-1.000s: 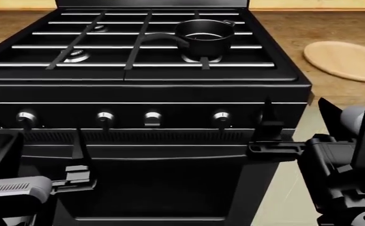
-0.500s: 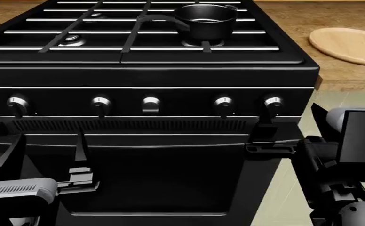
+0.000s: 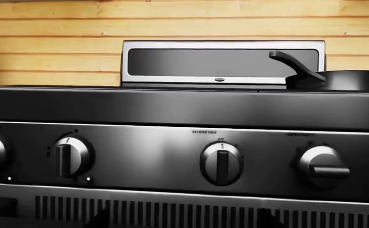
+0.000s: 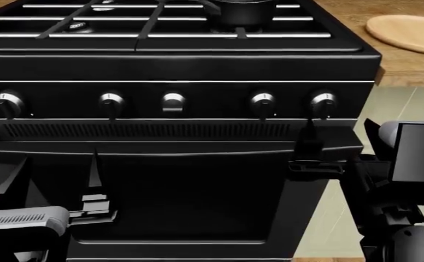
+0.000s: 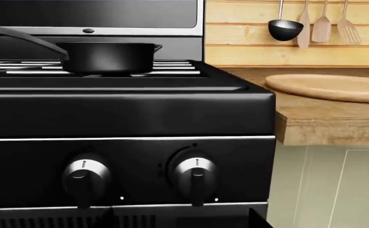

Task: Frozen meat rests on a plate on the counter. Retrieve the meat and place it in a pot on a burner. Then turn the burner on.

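The black pot [image 4: 245,11] stands on a right-hand burner of the stove, cut off by the head view's top edge; it also shows in the left wrist view [image 3: 336,80] and the right wrist view [image 5: 105,56]. The tan plate [image 4: 410,33] lies on the wooden counter [image 4: 408,64] right of the stove, edge-on in the right wrist view [image 5: 330,87]. No meat shows on it. My left gripper [image 4: 57,164] is open and empty before the oven door. My right gripper [image 4: 340,131] is open and empty below the rightmost knob [image 4: 323,101].
Several knobs line the stove's front panel [image 4: 173,101]; two face the right wrist camera [image 5: 195,173] and several face the left wrist camera [image 3: 221,162]. Ladle and spatulas [image 5: 311,23] hang on the plank wall. Pale green cabinets [image 4: 398,103] stand below the counter.
The head view has dropped: stove top, pot and plate slid up the picture and the fifth knob came into sight. Both grippers stay open, about where they were.
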You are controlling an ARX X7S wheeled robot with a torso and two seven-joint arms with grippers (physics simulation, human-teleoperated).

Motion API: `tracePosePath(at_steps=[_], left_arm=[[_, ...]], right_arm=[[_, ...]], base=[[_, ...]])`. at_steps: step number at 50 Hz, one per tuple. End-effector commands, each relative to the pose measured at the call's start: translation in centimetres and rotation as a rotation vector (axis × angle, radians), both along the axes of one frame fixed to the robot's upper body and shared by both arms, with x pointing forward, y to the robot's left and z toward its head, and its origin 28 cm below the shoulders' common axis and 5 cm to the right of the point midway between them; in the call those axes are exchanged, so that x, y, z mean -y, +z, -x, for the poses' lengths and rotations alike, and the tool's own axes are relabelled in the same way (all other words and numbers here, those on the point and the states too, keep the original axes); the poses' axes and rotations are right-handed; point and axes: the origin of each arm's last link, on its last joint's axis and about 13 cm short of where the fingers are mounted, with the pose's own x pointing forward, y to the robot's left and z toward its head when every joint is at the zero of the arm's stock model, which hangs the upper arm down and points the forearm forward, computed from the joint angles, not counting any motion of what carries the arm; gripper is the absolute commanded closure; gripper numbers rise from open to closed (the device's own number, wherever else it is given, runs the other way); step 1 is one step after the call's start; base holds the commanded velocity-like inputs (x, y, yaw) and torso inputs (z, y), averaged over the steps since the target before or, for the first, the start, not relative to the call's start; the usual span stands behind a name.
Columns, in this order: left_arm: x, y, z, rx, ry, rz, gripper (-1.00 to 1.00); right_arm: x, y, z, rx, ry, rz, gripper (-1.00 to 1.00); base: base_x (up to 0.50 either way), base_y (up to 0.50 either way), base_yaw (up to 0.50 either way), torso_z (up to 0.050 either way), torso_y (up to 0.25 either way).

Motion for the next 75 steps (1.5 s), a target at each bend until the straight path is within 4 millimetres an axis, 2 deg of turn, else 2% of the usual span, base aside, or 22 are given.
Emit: tracePosePath(at_steps=[1, 16, 33, 56, 72, 75], left_arm=[[0.0, -0.1, 0.0, -0.002, 0.001, -0.001, -1.00], [0.0, -0.1, 0.0, 0.006, -0.004, 0.005, -1.00], [0.2, -0.2, 0.2, 0.004, -0.031, 0.033, -1.00], [0.2, -0.2, 0.3, -0.008, -0.043, 0.056, -1.00], [0.3, -0.3, 0.4, -0.010, -0.046, 0.059, -1.00], [0.3, -0.3, 0.4, -0.015, -0.051, 0.062, -1.00]], right_arm=[[0.2, 0.1, -0.4, 0.000, -0.012, 0.001, -1.00], [0.4, 0.6, -0.7, 0.007, -0.014, 0.015, -1.00], [0.9, 1.1, -2.6, -0.013, -0.029, 0.042, -1.00], [1.3, 0.8, -5.3, -0.072, -0.062, 0.087, -1.00], [1.2, 0.9, -6.0, -0.080, -0.053, 0.099, -1.00], [1.0, 0.6, -7.1, -0.091, -0.063, 0.105, -1.00]], base=[[0.00, 0.00, 0.00, -0.050, 0.000], [0.00, 0.00, 0.00, -0.050, 0.000], [0.00, 0.00, 0.00, 0.000, 0.000], [0.00, 0.00, 0.00, 0.000, 0.000], [0.00, 0.00, 0.00, 0.000, 0.000], [0.00, 0.00, 0.00, 0.000, 0.000]])
